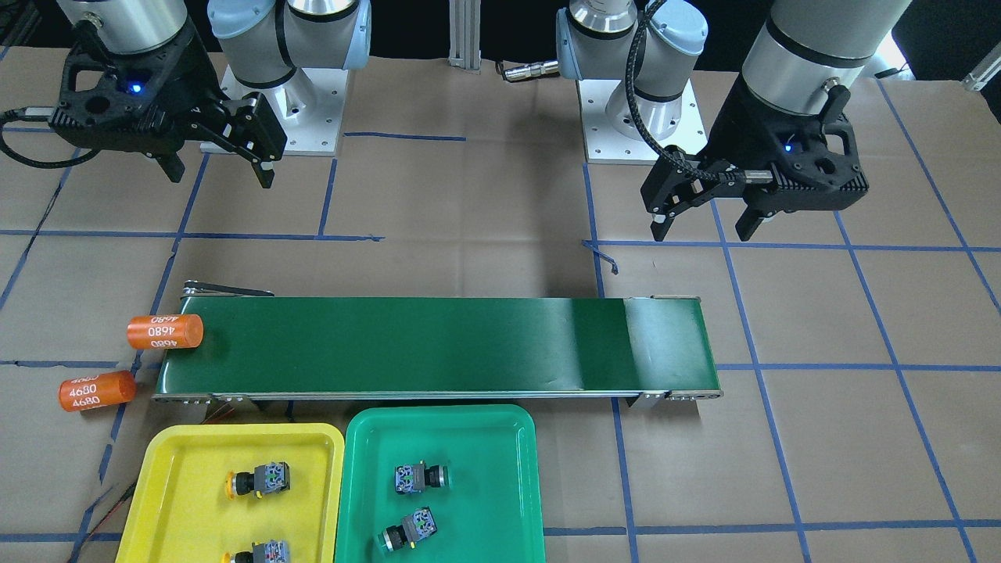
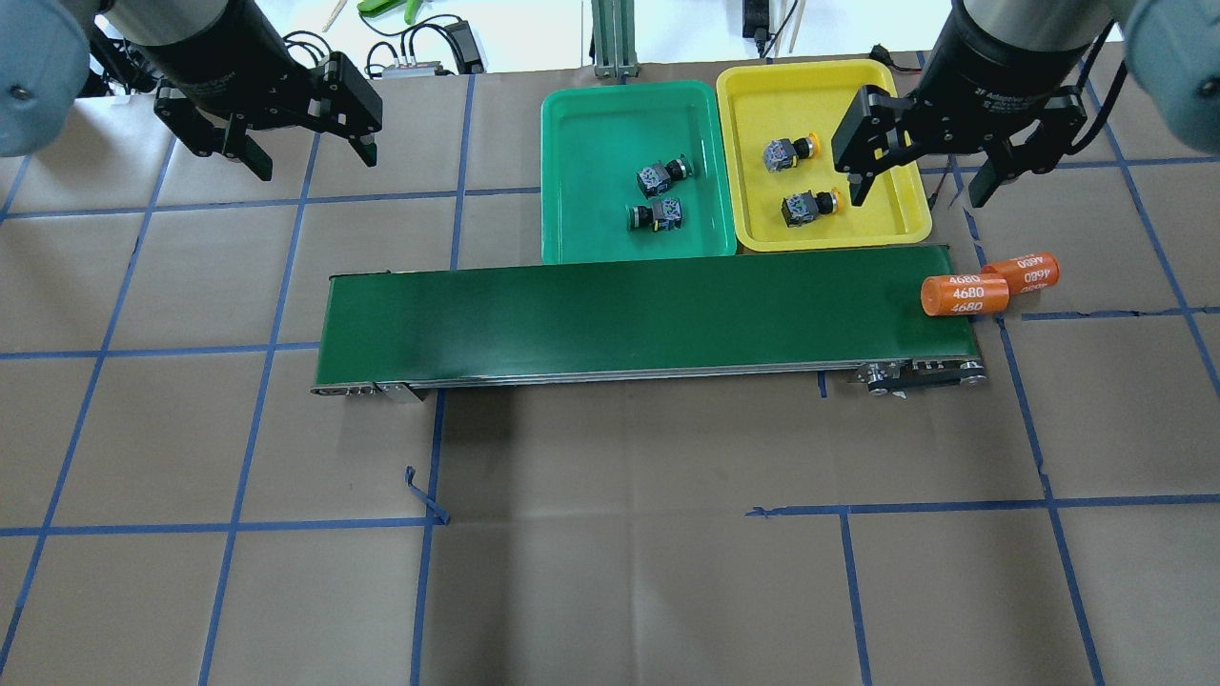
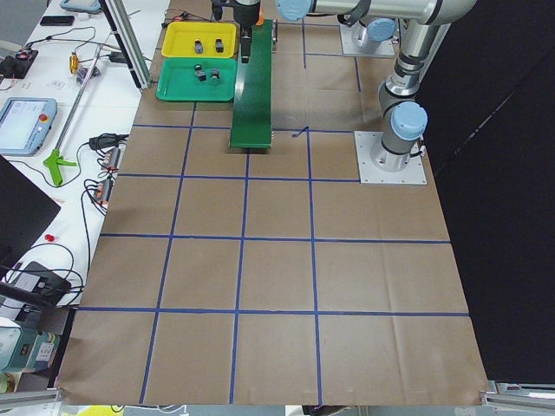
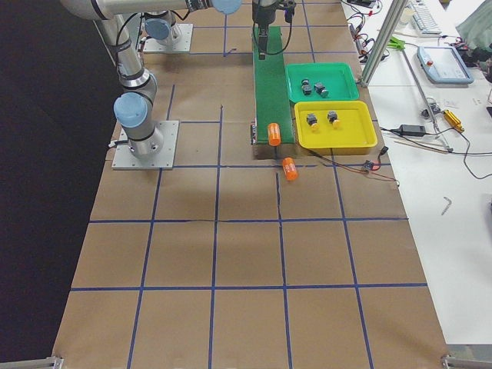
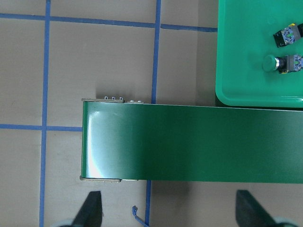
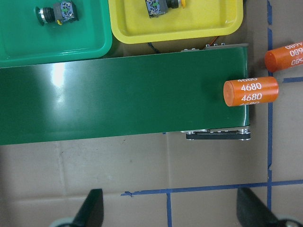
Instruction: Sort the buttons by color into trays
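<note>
Two yellow-capped buttons point(image 2: 791, 151) point(image 2: 808, 205) lie on their sides in the yellow tray point(image 2: 762, 95). Two green-capped buttons point(image 2: 662, 175) point(image 2: 656, 214) lie in the green tray point(image 2: 591, 143) beside it. My left gripper point(image 2: 316, 167) is open and empty, high above the belt's left part; its wrist view shows the spread fingers point(image 5: 92, 210). My right gripper point(image 2: 916, 200) is open and empty high above the belt's right part, with its fingers point(image 6: 92, 210) wide apart.
A long dark-green conveyor belt point(image 2: 620, 319) runs across the table in front of the trays. One orange cylinder marked 4680 point(image 2: 963, 295) lies on its right end, another point(image 2: 1025, 272) on the table just past it. Blue tape lines grid the brown table.
</note>
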### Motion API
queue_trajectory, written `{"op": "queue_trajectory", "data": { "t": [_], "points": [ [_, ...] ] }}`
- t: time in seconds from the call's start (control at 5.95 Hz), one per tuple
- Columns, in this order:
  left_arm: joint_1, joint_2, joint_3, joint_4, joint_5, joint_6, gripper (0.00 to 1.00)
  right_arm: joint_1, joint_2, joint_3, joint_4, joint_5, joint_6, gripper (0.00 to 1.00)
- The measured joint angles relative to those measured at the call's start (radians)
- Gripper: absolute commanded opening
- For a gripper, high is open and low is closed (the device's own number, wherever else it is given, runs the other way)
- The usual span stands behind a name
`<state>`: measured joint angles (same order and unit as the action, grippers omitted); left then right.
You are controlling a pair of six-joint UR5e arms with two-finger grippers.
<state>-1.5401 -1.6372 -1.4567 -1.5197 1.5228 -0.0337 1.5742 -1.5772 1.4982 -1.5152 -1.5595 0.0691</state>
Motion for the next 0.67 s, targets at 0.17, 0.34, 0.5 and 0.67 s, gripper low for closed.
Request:
{"op": "queue_trajectory", "data": {
  "t": [0.17,0.34,0.5,0.67],
  "points": [
    [0.0,0.0,0.0,0.001,-0.001,0.0,0.99,0.0,0.009,-0.009,0.0,0.004,0.0,1.0],
    [0.0,0.0,0.001,0.002,-0.001,0.0,0.99,0.001,0.01,-0.011,0.0,0.005,0.0,1.0],
    [0.0,0.0,0.001,0.002,-0.001,0.0,0.99,0.001,0.011,-0.011,0.001,0.003,0.0,1.0],
    [0.0,0.0,0.0,0.003,0.0,0.0,0.99,0.001,0.011,-0.01,0.001,-0.001,0.0,1.0]
  ]
}}
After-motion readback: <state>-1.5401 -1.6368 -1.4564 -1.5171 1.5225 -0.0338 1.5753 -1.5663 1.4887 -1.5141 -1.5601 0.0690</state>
